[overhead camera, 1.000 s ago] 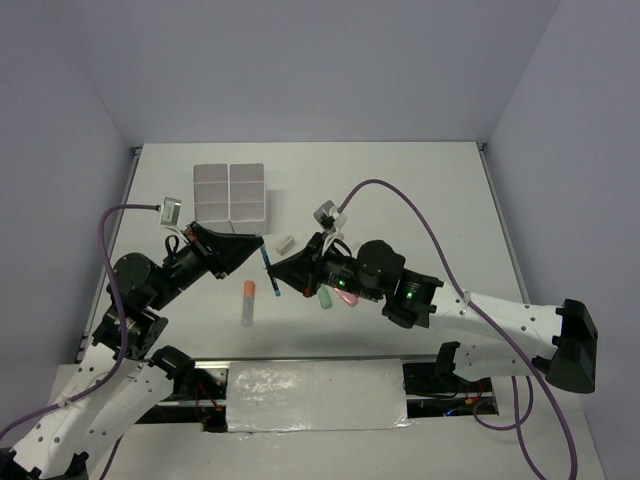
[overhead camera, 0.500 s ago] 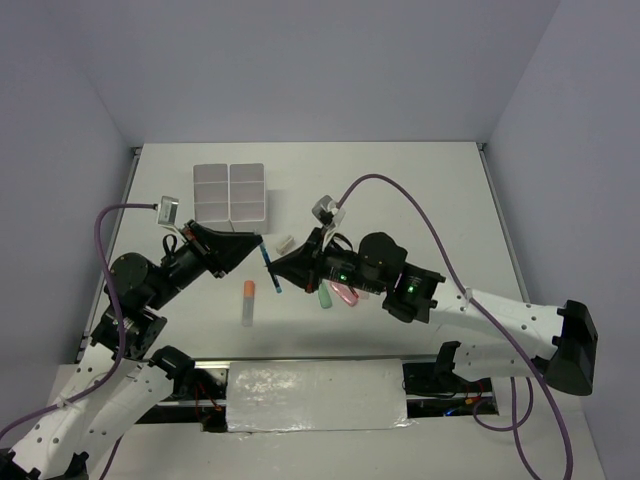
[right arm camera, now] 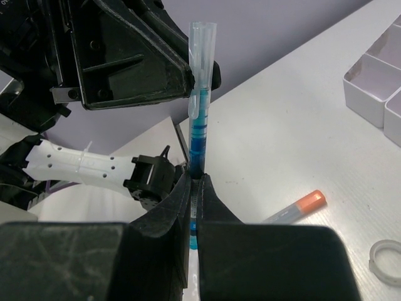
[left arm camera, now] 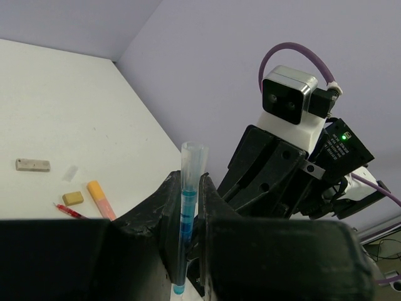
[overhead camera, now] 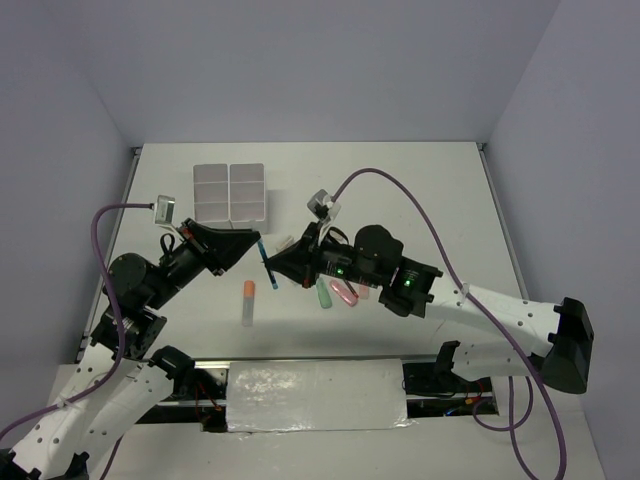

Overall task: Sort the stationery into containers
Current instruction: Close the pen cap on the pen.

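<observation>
A thin blue pen [overhead camera: 267, 264] hangs in the air between my two grippers, above the table in front of the white six-compartment organiser [overhead camera: 230, 190]. My right gripper [overhead camera: 276, 272] is shut on the pen's lower part; in the right wrist view [right arm camera: 195, 179] the pen [right arm camera: 199, 125] rises upright from its closed fingers. My left gripper [overhead camera: 257, 241] holds the pen's upper part; in the left wrist view [left arm camera: 188, 183] the pen [left arm camera: 188, 200] stands pinched between its fingers. An orange marker [overhead camera: 248, 299], a green marker [overhead camera: 323, 295] and a pink marker [overhead camera: 344, 293] lie on the table.
A small beige block [overhead camera: 285, 242] lies right of the organiser. The right wrist view shows a clear tape ring [right arm camera: 383, 255] and the organiser's corner [right arm camera: 369, 94]. The left wrist view shows a beige block [left arm camera: 32, 165], a yellow block [left arm camera: 73, 198] and a thin red pen [left arm camera: 67, 210].
The right gripper has hardly moved, and the blue pen is still between the left gripper's fingers. The left arm has hardly moved.
</observation>
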